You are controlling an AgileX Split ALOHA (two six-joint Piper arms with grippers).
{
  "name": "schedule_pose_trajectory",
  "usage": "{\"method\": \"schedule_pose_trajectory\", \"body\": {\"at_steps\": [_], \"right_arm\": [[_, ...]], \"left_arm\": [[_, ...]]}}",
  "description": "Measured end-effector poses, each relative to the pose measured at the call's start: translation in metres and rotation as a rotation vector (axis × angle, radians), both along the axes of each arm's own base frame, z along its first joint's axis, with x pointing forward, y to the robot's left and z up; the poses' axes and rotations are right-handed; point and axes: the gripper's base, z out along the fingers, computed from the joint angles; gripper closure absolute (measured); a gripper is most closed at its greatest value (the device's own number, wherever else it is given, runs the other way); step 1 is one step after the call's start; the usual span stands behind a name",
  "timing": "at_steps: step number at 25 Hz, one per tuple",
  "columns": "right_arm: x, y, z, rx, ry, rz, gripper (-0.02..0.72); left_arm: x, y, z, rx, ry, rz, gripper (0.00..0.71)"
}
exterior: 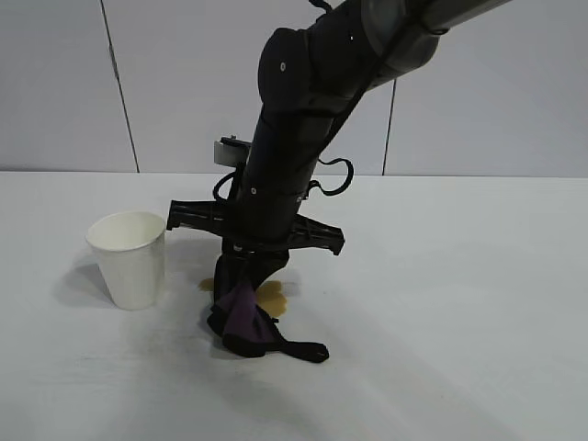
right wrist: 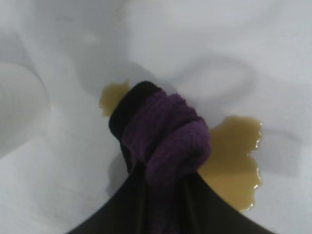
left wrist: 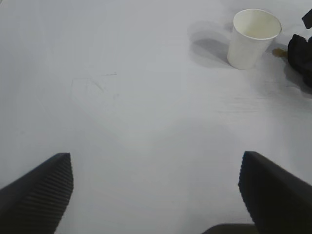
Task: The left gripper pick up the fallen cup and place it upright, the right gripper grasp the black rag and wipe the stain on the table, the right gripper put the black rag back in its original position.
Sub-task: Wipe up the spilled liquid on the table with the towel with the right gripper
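Purple black rag [exterior: 243, 317] pinched by right gripper [exterior: 246, 276] over stain [right wrist: 234, 161], cup [exterior: 129, 259] upright, left gripper [left wrist: 156, 190] spread wide.

Even, diffuse light falls on your white bench [exterior: 478, 303], bright and without harsh glare. The cup [exterior: 129, 259] throws a soft grey shadow to its left in the exterior view. In your left wrist view the left tool [left wrist: 156, 195] shows as dark, ridged fingers [left wrist: 44, 190], slightly soft. Your right wrist view is blurred close in; small highlights glint along the wet edge of the stain [right wrist: 234, 165].
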Motion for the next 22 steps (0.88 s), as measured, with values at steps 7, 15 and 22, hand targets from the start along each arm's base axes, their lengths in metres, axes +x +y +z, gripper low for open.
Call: {"method": "schedule_pose_trajectory", "body": {"at_steps": [7,15,22], "right_arm": [[0.005,0.003,0.002,0.039,-0.048,-0.031,0.621],[0.011,0.006,0.004,0.085,-0.107,-0.067,0.621],[0.014,0.007,0.005,0.103,-0.140,-0.076,0.621]], "left_arm": [[0.000,0.000,0.000,0.000,0.000,0.000,0.047],[0.000,0.000,0.000,0.000,0.000,0.000,0.047],[0.000,0.000,0.000,0.000,0.000,0.000,0.047]]}}
